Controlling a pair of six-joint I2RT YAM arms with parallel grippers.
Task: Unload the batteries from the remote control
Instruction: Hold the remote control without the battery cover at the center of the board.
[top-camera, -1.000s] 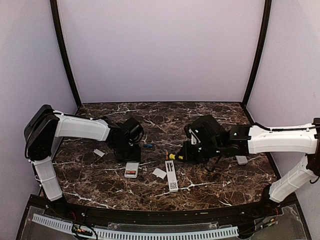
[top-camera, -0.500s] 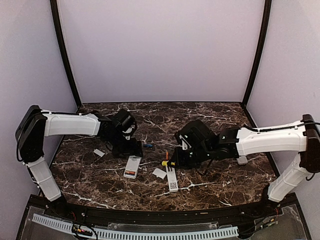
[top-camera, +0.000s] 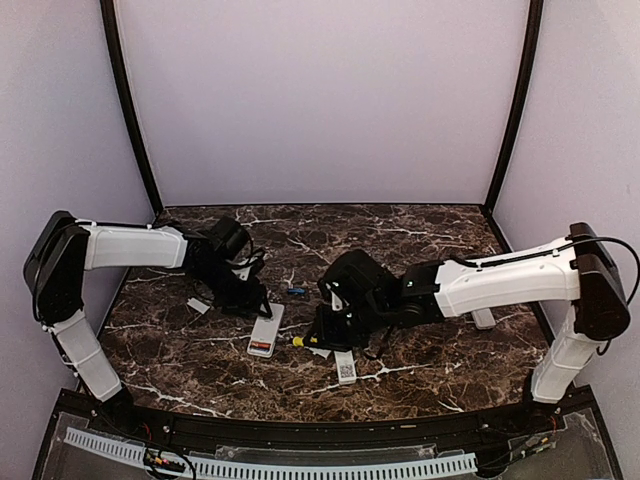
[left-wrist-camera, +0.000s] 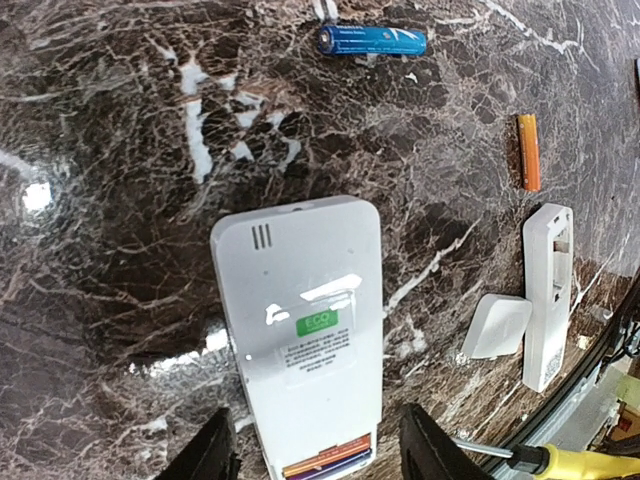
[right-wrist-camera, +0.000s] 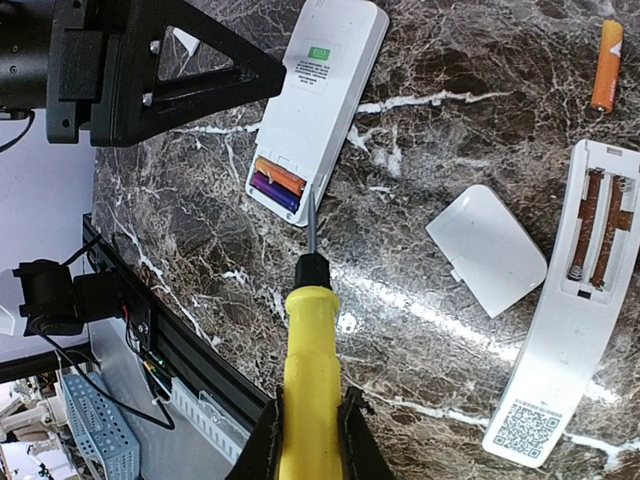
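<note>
My left gripper (left-wrist-camera: 318, 455) straddles the remote (left-wrist-camera: 300, 320) with jaws apart, so the screwdriver (right-wrist-camera: 310, 330) clamped in my right gripper (right-wrist-camera: 306, 440) may shove it instead of prying the batteries (right-wrist-camera: 278, 178).

Glossy marble table (left-wrist-camera: 100, 200), remote (left-wrist-camera: 300, 320) — seemingly matt plastic

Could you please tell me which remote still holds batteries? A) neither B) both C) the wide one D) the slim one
C: the wide remote shows two batteries in its open bay, while the slim remote shows only bare springs.
</note>
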